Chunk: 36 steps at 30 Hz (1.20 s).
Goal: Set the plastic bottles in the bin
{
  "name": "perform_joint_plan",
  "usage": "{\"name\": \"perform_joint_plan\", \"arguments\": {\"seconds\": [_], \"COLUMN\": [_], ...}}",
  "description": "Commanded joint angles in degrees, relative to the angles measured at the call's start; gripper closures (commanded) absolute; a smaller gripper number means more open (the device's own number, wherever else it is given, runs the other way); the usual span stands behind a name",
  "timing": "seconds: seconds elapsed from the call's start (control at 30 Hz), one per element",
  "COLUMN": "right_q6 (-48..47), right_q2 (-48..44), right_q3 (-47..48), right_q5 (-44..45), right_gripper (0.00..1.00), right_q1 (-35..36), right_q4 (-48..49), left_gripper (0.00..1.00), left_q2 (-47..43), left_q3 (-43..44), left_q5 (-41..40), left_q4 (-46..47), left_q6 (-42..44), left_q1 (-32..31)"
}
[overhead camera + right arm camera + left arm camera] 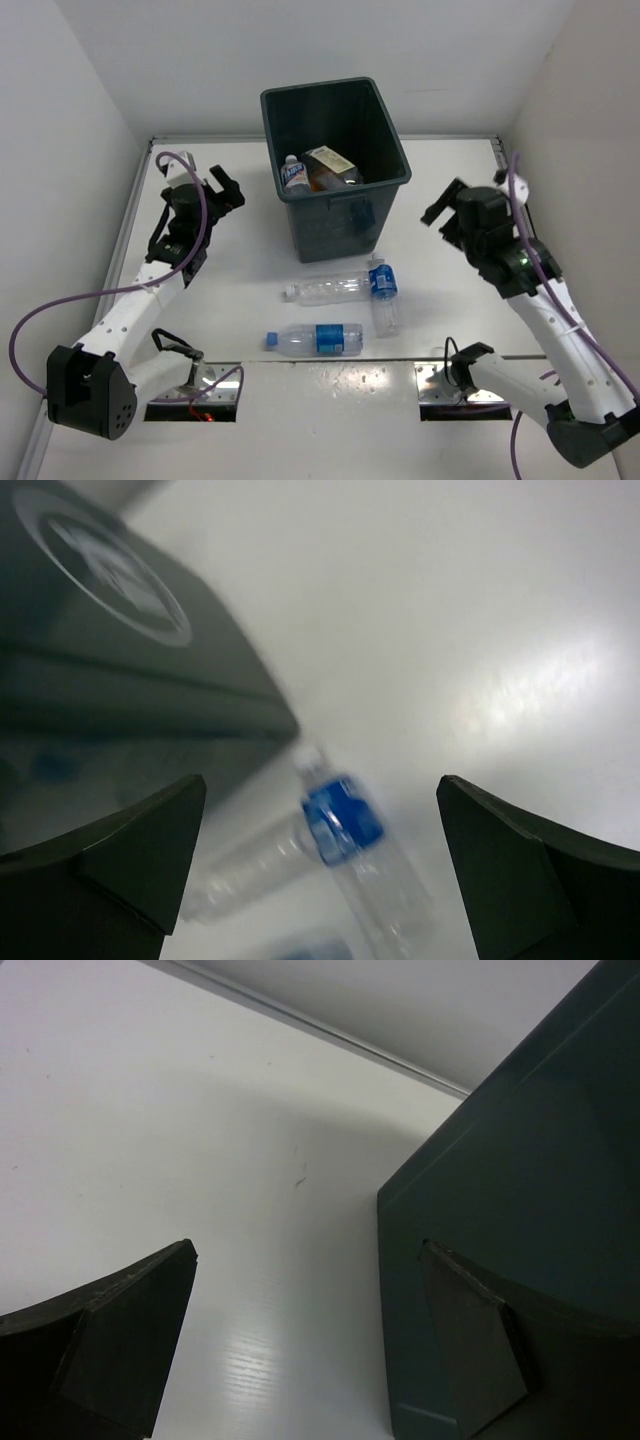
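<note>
The dark grey-green bin (pixel 335 225) stands at the back middle of the table. A white-blue labelled bottle (pixel 294 174) and a brown-orange item (pixel 330 165) lie in it. In front of it on the table lie an unlabelled clear bottle (pixel 325 289), a blue-labelled bottle (pixel 383 293) and another blue-labelled bottle (pixel 315 339). My left gripper (pixel 228 190) is open and empty, left of the bin; the bin wall (pixel 540 1160) fills the right of its view by its open gripper (pixel 308 1250). My right gripper (pixel 445 213) is open and empty, right of the bin. Its blurred view looks past the open gripper (pixel 322 780) at the blue-labelled bottle (pixel 345 820), the unlabelled bottle (pixel 250 865) and the bin (pixel 120 650).
White walls close in the white table (pixel 450 300) on the left, back and right. Purple cables run along both arms. Two metal-lined cut-outs (pixel 195 390) (pixel 465 390) sit at the near edge by the arm bases.
</note>
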Motion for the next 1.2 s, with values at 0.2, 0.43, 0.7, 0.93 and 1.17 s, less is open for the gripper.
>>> {"name": "perform_joint_plan", "arguments": {"seconds": [0.2,0.43,0.7,0.93,1.17], "right_q6": [-0.11,-4.51,-4.51,-5.57,-6.97], "right_q2": [4.24,15.05,21.38,30.96,31.76], "right_q3": [-24.1,-29.03,-30.44,-31.58,-33.52], "right_q5": [-31.15,-39.95,-41.89,-45.06,-46.64], "right_gripper": [0.0,0.0,0.0,0.02,0.2], "right_q1": [-1.37,-3.23,-0.59,-4.09,-8.14], "right_q4": [0.97,10.1,15.83,16.8,16.8], "left_gripper": [0.0,0.0,0.0,0.0,0.0], "left_q2": [-0.1,-0.1,-0.63,-0.63,-1.16], "left_q3": [-1.24,-1.85,-3.61,-3.62,-4.67], "left_q5": [-1.52,-2.04,-2.04,-3.18,-4.33], "left_q4": [-0.74,-0.74,-1.27,-1.27,-1.88], "left_q6": [-0.14,-0.13,-0.14,-0.14,0.39], "left_q1": [-0.21,-0.21,-0.21,-0.21,-0.21]}}
